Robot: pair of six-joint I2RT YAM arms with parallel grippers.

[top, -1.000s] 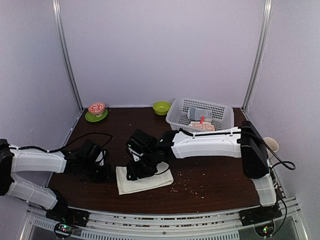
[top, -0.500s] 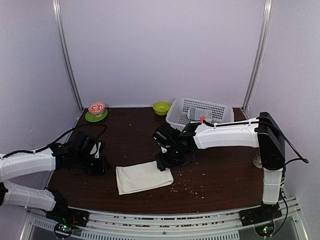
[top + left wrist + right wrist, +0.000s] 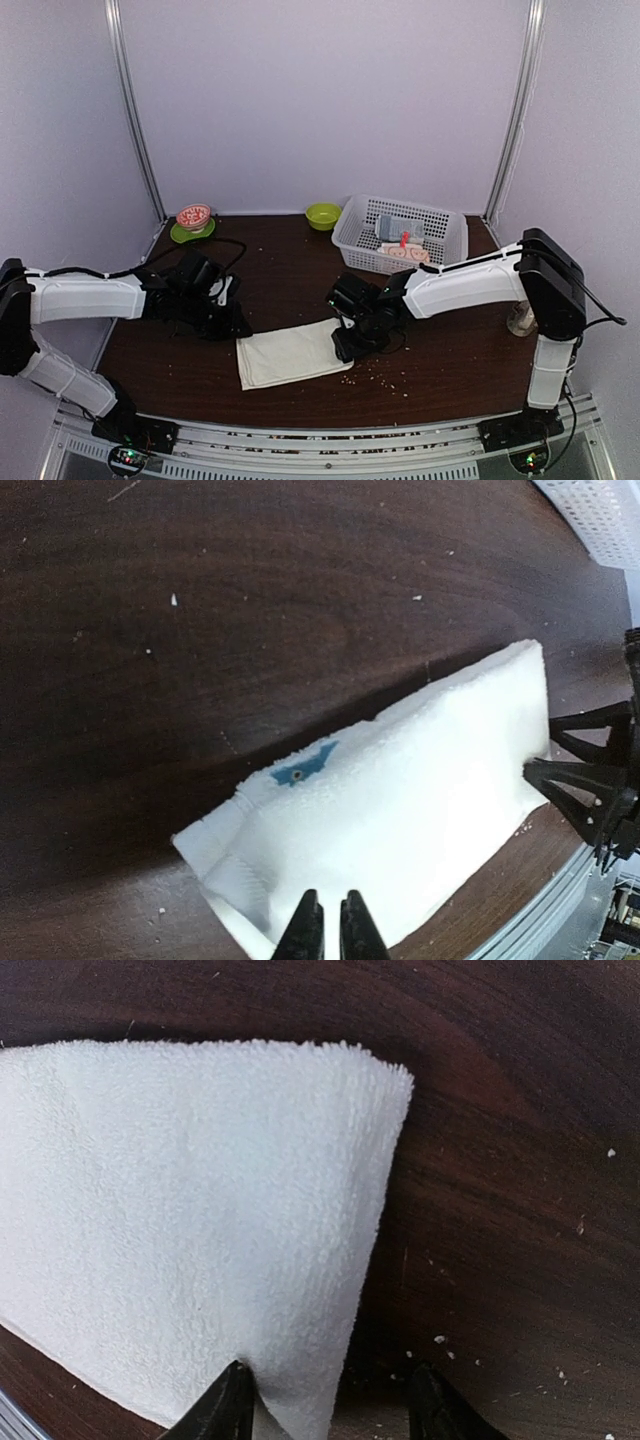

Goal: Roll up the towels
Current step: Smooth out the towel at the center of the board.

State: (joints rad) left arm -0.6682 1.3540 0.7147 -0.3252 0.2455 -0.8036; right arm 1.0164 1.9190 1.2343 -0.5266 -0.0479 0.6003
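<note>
A plain cream-white towel (image 3: 290, 354) lies folded flat on the dark table, near the front. Its small blue mark (image 3: 301, 770) faces up near the far edge in the left wrist view. My left gripper (image 3: 238, 325) hovers at the towel's left end (image 3: 240, 860), fingers shut (image 3: 325, 928) with nothing between them. My right gripper (image 3: 345, 347) stands open at the towel's right edge (image 3: 370, 1210); one finger (image 3: 228, 1402) presses on the cloth, the other (image 3: 436, 1406) is over bare wood. A second towel with orange-pink faces (image 3: 405, 253) lies in the basket.
The white basket (image 3: 352, 236) stands at the back right, holding a grey-blue roll (image 3: 398, 228) too. A green bowl (image 3: 322, 214) and a red-patterned bowl on a green saucer (image 3: 193, 219) sit along the back wall. Crumbs (image 3: 376, 372) dot the wood right of the towel.
My right gripper has drawn back from the towel's left part to its right edge. My left gripper has moved right, up to the towel's left end. The towel lies slightly further right.
</note>
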